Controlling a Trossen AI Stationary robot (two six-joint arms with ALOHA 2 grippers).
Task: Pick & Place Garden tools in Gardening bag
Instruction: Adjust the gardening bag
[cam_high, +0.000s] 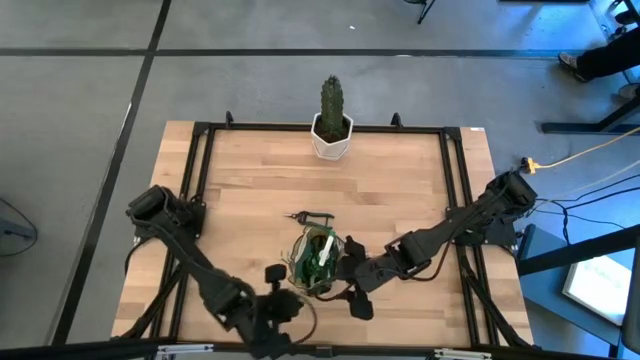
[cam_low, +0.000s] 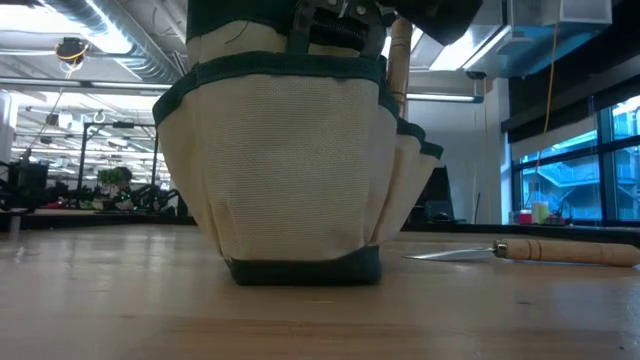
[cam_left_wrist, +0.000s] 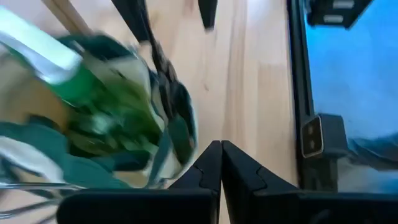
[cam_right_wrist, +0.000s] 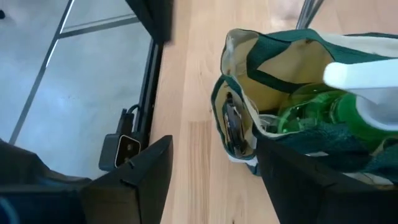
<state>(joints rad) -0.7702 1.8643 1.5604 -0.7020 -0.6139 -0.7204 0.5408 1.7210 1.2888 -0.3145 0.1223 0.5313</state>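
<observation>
High view first: the wooden table carries the gardening bag near its front edge, between my two arms. My right gripper is just beside the bag's right flank, and in the right wrist view its fingers stand wide apart and empty, one of them close against the bag's rim. My left gripper sits near the bag's front-left corner; in the left wrist view its fingers are pressed together, holding nothing.

The green sprayer already stands inside the bag, and dark pruning shears sit in a side pocket.

The smallest thing matters most. One wooden-handled tool lies flat on the table to the right of the bag; the low view shows its handle and blade. Its long axis runs across the table, left to right. I judge my right gripper the nearer, and it must close across that axis.
</observation>
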